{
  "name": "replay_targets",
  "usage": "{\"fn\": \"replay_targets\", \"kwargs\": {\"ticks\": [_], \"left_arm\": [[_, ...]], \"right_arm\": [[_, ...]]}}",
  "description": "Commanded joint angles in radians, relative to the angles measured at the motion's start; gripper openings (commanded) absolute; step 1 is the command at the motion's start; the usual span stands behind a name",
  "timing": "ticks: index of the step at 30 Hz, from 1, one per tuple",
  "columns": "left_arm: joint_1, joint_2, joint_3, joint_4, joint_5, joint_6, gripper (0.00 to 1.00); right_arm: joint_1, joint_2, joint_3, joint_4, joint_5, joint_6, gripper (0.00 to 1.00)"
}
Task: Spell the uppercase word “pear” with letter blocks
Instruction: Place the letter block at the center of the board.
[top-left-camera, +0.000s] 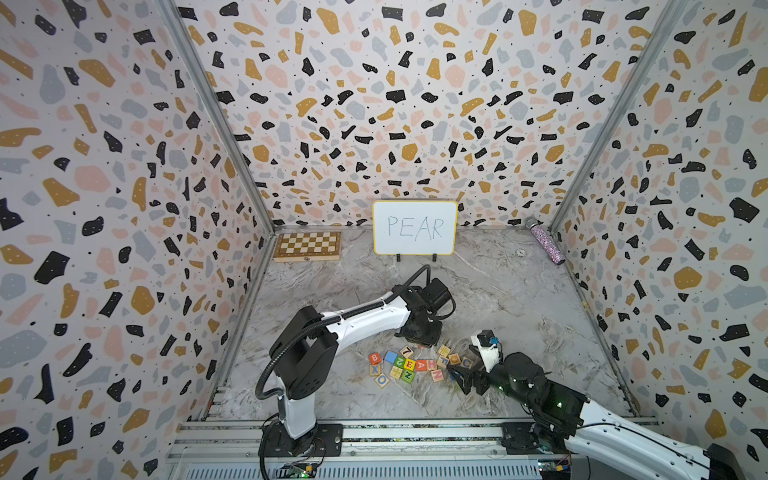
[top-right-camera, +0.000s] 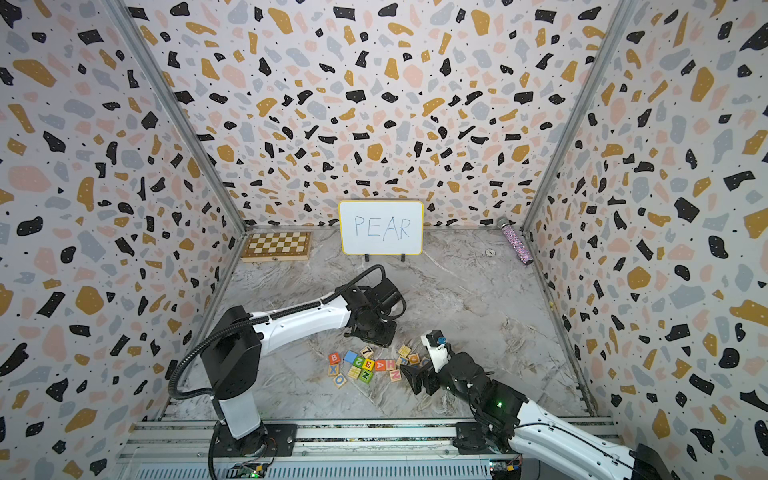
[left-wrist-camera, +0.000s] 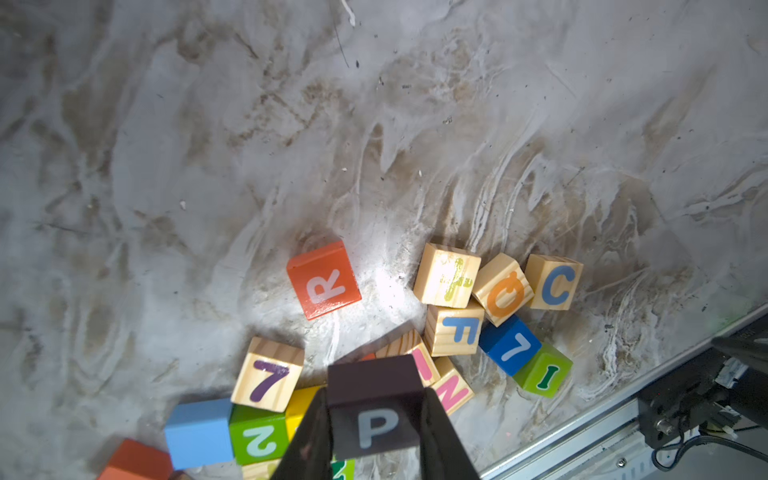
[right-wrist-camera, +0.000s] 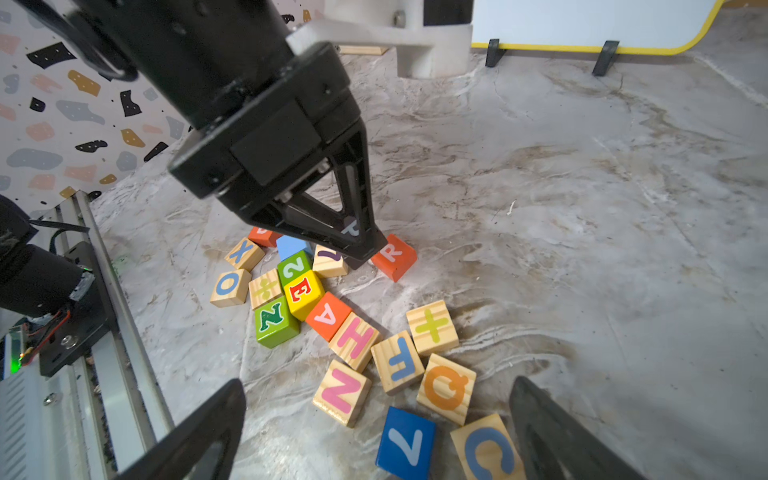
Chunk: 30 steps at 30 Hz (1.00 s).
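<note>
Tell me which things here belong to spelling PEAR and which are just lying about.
Job: black P block, in the left hand; yellow E block; orange-red A block; orange-red R block.

Lying about: green Z block; blue 7 block; wooden H block; chessboard; glittery bottle; PEAR whiteboard, reference only.

Left white-and-black arm (top-left-camera: 365, 320): reaching forward over the table, wrist bending downward. Black left gripper (left-wrist-camera: 374, 399): clamping a black cube lettered P (left-wrist-camera: 376, 430). Right white-and-black arm (top-left-camera: 615, 432): stretching low and inward. Black right gripper (right-wrist-camera: 377, 381): holding jaws wide apart.
</note>
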Motion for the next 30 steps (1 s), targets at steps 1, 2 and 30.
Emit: {"fn": "replay_targets", "kwargs": {"ticks": [1,2,30], "left_arm": [[0.001,-0.06,-0.024,-0.026,-0.042,0.025,0.2],[0.004,-0.073,-0.027,-0.02,-0.052,0.025,0.2],[0.251,-0.12,0.034,0.118,-0.079,0.186,0.2]], "right_arm": [[0.003,0.038,0.039,0.053,0.03,-0.03,0.99],[0.003,0.055,0.048,0.061,0.034,-0.034,0.99],[-0.29,0.633,0.347,0.348,-0.194,-0.142,1.0]]}}
